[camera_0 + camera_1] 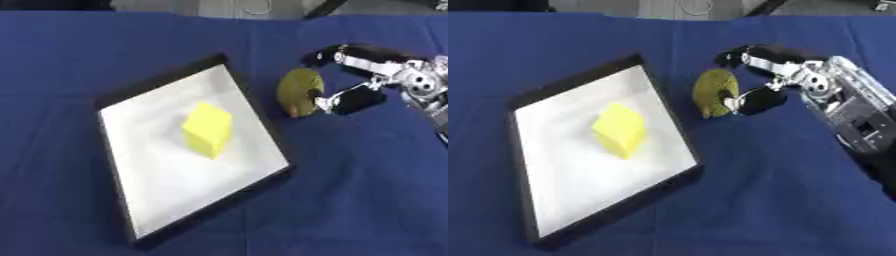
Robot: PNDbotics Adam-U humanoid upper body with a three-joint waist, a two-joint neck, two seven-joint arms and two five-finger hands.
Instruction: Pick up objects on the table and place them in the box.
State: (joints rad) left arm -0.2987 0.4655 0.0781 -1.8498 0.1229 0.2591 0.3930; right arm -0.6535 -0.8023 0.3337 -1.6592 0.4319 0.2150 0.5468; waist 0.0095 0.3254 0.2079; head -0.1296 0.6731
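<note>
An olive-green rounded object (pixel 297 91) sits just right of the box's right edge, above the blue cloth. My right hand (pixel 773 82) comes in from the right and is open beside it, thumb low and fingers over its top. The box (pixel 122 111) is a shallow black-rimmed tray with a white floor, lying askew at centre left. A yellow block (pixel 208 129) rests inside it near the middle. My left hand shows in neither view.
A blue cloth (pixel 350 190) covers the whole table. My right forearm (pixel 859 115) runs along the right side of the view. Grey floor and a cable show past the table's far edge.
</note>
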